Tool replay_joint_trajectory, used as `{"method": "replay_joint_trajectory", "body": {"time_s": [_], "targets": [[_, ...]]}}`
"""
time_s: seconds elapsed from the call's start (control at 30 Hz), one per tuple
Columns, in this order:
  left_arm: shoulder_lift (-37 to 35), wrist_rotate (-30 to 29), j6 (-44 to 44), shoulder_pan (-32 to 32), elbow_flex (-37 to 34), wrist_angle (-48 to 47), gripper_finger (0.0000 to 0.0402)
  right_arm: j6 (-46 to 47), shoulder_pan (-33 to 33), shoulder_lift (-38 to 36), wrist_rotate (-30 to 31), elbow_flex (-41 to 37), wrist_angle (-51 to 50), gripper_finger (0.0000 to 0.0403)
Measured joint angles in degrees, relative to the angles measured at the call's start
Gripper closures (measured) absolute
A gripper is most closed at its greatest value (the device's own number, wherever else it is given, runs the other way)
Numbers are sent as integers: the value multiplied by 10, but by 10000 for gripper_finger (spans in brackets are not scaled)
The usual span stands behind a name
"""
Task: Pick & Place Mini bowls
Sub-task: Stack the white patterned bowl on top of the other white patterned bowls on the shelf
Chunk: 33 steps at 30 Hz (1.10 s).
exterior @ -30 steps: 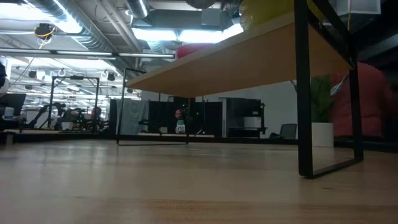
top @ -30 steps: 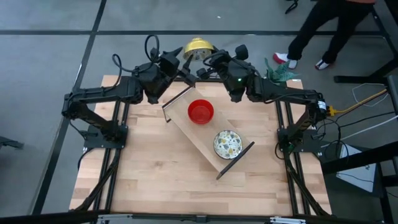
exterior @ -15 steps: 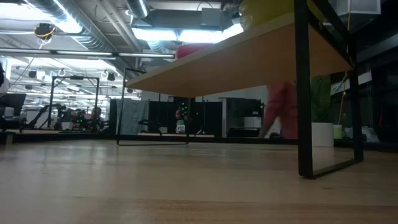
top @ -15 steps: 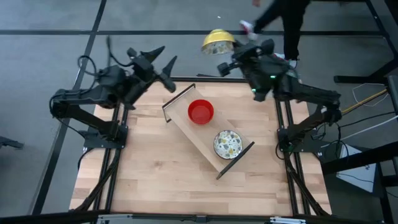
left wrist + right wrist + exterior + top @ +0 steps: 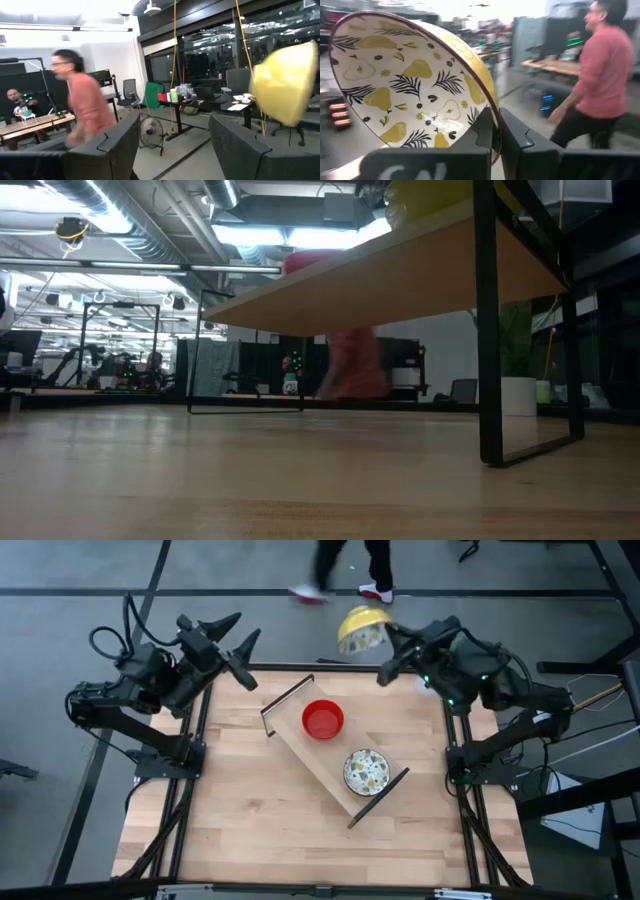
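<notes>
High view: my right gripper point(image 5: 383, 643) is raised beyond the table's far edge, pinching the rim of a yellow patterned bowl point(image 5: 362, 629). My left gripper point(image 5: 243, 655) hangs over the far left corner, fingers spread, holding nothing. On the raised wooden shelf point(image 5: 320, 758) sit a red bowl point(image 5: 323, 719) and a second patterned bowl point(image 5: 366, 771), well apart.

Low view: the shelf's underside and black legs; a blurred person point(image 5: 352, 365) behind.

Left wrist view: spread fingers point(image 5: 107, 145), the yellow bowl beyond.

Right wrist view: both fingers point(image 5: 479, 131) clamp the bowl's rim.
</notes>
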Motion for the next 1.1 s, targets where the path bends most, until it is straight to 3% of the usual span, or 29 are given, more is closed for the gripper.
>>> {"method": "replay_joint_trajectory", "body": {"time_s": [0.2, 0.4, 1.1], "targets": [[-1, -2, -6, 0, 0, -24, 172, 125, 10, -5, -103, 0, -86, 390], [-1, -2, -49, 0, 0, -58, 172, 244, 11, -4, -245, 0, -170, 390], [0, 5, -102, 0, 0, -107, 171, 464, -33, -2, -544, 0, -448, 390]]}}
